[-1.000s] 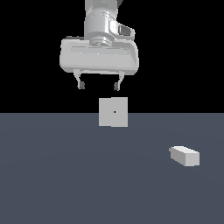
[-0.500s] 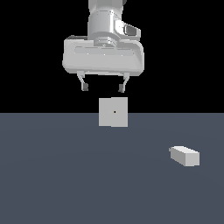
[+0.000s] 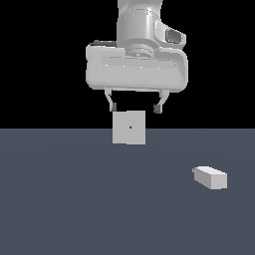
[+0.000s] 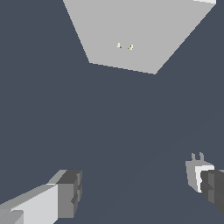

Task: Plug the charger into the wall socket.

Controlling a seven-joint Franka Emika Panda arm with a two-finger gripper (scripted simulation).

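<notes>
The charger (image 3: 210, 177), a small off-white block, lies on the dark floor at the exterior view's right, well apart from everything else. The wall socket (image 3: 129, 127) is a light-grey square plate standing upright further back, with a tiny dark hole at its centre. My gripper (image 3: 135, 107) hangs above the floor just over the plate's top edge, open, with nothing between its fingers. In the wrist view the socket (image 4: 135, 30) fills one edge. The charger (image 4: 195, 169) shows two prongs and is partly covered by one dark fingertip (image 4: 213, 187); the gripper (image 4: 140, 192) is open there too.
A flat dark grey-blue floor (image 3: 74, 199) spreads under everything. Black background lies behind the arm. No other objects are in view.
The gripper has shifted toward the exterior view's right and slightly lower, looking a little larger. It stays open. The charger and socket have not moved.
</notes>
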